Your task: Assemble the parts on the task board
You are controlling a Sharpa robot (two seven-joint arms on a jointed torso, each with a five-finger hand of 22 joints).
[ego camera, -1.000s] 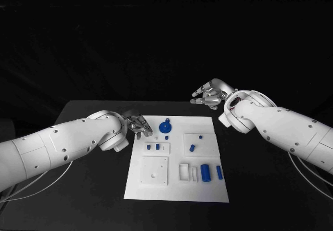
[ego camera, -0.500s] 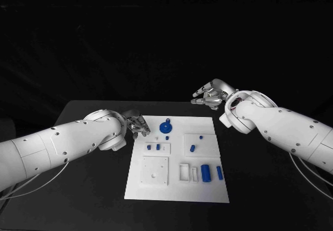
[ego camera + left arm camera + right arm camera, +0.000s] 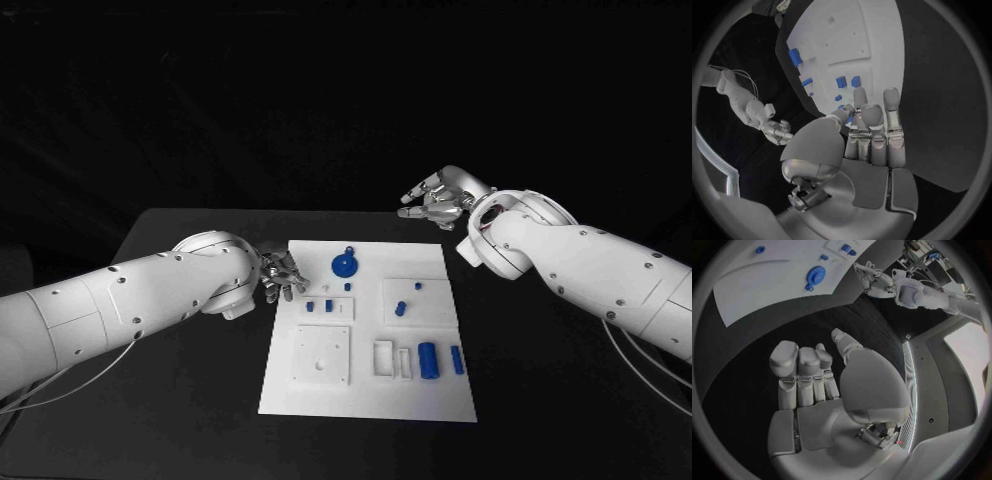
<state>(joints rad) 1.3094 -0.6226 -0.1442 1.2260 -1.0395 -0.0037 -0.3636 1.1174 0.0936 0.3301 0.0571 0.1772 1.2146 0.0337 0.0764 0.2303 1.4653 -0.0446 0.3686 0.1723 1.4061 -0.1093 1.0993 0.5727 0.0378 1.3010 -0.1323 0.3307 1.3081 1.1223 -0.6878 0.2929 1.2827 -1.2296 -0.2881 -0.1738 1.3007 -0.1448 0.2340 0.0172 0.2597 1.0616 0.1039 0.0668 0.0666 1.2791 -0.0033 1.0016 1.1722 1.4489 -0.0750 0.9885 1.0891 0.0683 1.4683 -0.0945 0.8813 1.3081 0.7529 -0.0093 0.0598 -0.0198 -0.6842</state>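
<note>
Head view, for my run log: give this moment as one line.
left hand: nearly closed, at white task board left edge | right hand: nearly closed, beyond far edge | round blue part: on board, untouched

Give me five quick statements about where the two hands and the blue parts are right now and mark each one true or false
1. The left hand is at the left edge of the task board. True.
2. The right hand is holding a blue part. False: it holds nothing and is beyond the board's far edge, off the board.
3. The round blue part lies near the board's far end. True.
4. Both hands are resting on the board's near edge. False: both are up toward its far end.
5. Two long blue parts lie side by side in the board's near right area. True.
</note>
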